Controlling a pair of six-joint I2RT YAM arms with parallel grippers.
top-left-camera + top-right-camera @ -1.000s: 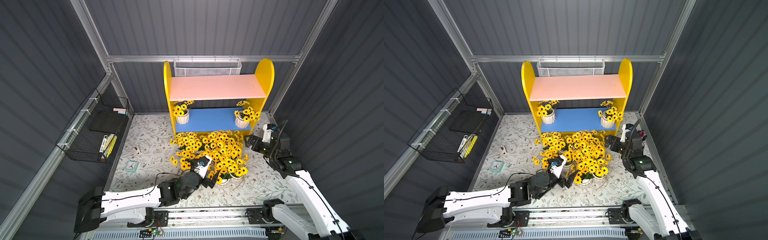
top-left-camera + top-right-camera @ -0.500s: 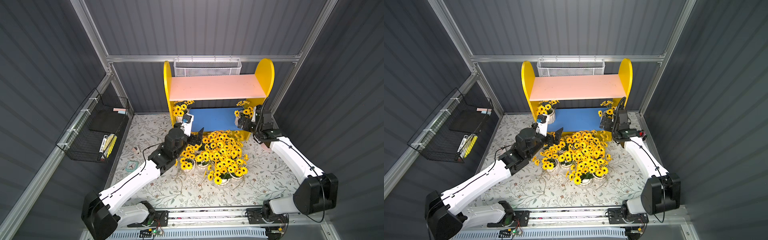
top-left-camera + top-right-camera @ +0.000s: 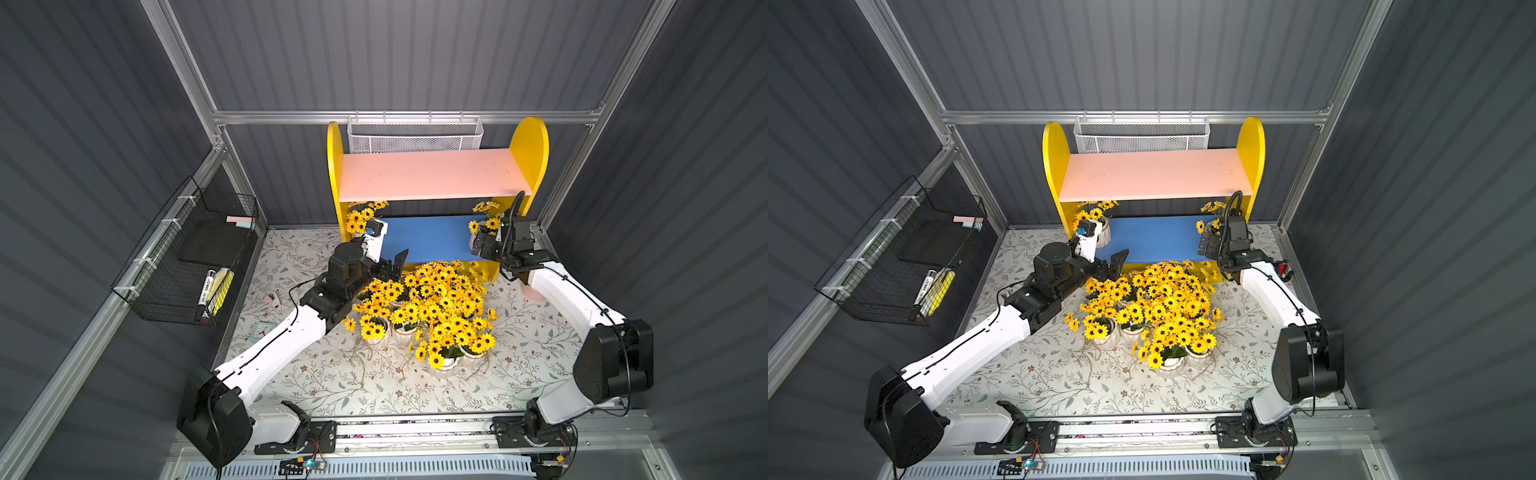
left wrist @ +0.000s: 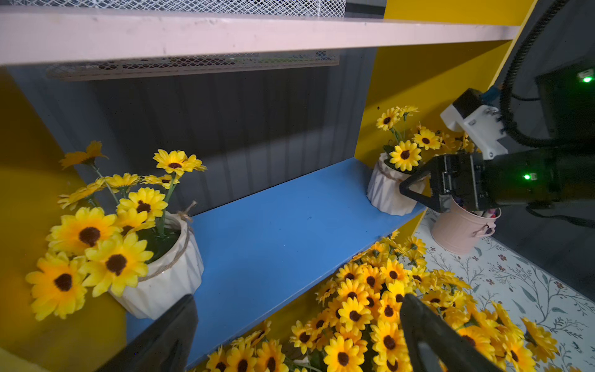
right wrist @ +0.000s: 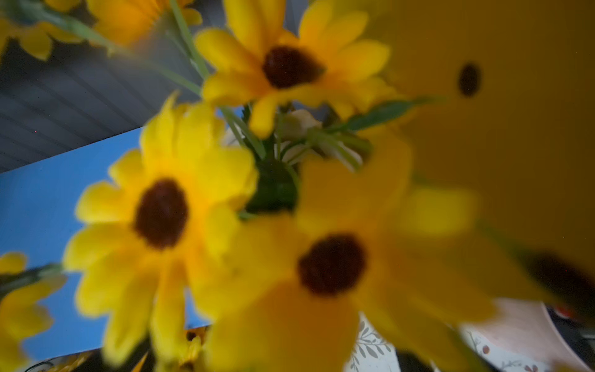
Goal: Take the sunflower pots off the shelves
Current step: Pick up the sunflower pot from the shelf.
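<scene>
The shelves [image 3: 432, 174] [image 3: 1154, 174] stand at the back, and their pink upper board is bare. Two sunflower pots stand on the blue lower board: one at the left end [image 3: 359, 216] [image 3: 1104, 229] [image 4: 167, 277], one at the right end [image 3: 488, 222] [image 4: 384, 190]. Several more sunflower pots [image 3: 432, 307] [image 3: 1154, 307] crowd the floor in front. My left gripper [image 3: 395, 266] [image 4: 299, 338] is open just before the board, beside the left pot. My right gripper [image 3: 480, 245] [image 4: 418, 190] is open at the right pot, one finger in front of its wall. Blurred flowers fill the right wrist view.
A black wire basket [image 3: 187, 266] with markers hangs on the left wall. A white mesh basket [image 3: 415, 135] hangs behind the shelves. A pink cup of pens [image 4: 460, 228] stands on the floor right of the shelves. A small clock [image 3: 261, 331] lies on the patterned mat.
The left arm has left the floor cluster and reached up to the left end of the lower shelf; the right has moved over to the right pot. In the last half second the left barely moved, while the right kept moving.
</scene>
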